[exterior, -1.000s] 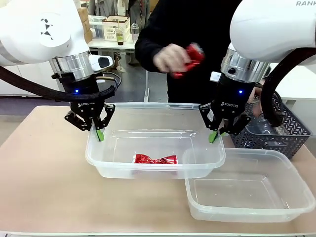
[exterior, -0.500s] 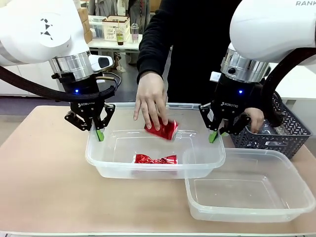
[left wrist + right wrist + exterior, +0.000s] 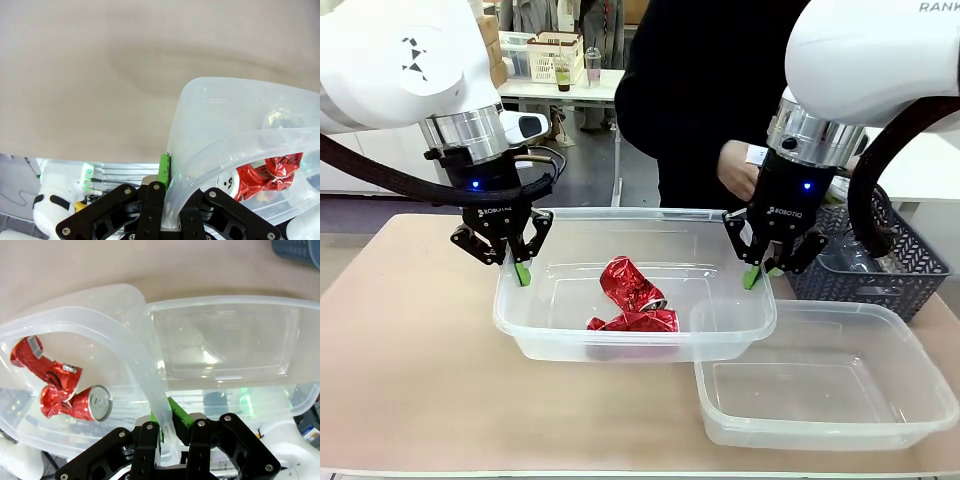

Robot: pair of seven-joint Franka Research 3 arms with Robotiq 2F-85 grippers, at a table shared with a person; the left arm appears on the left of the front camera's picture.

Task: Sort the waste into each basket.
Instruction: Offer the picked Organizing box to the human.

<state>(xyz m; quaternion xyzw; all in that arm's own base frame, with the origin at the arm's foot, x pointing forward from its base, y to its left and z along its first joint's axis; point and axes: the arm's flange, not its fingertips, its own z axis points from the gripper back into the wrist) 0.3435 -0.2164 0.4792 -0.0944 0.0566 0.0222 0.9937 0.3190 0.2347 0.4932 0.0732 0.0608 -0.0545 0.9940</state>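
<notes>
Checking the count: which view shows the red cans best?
Front view: both red cans sit centred, touching, in the tub. Right wrist view shows both past the rim, off to one side. Left wrist view catches part, behind plastic.

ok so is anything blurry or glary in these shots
Front view: the person's hand is motion-blurred, the crushed cans sharp. Left wrist view: wide-angle bend curves the held tub; the table looks soft. Right wrist view: a bright glare spot on the empty tub.
</notes>
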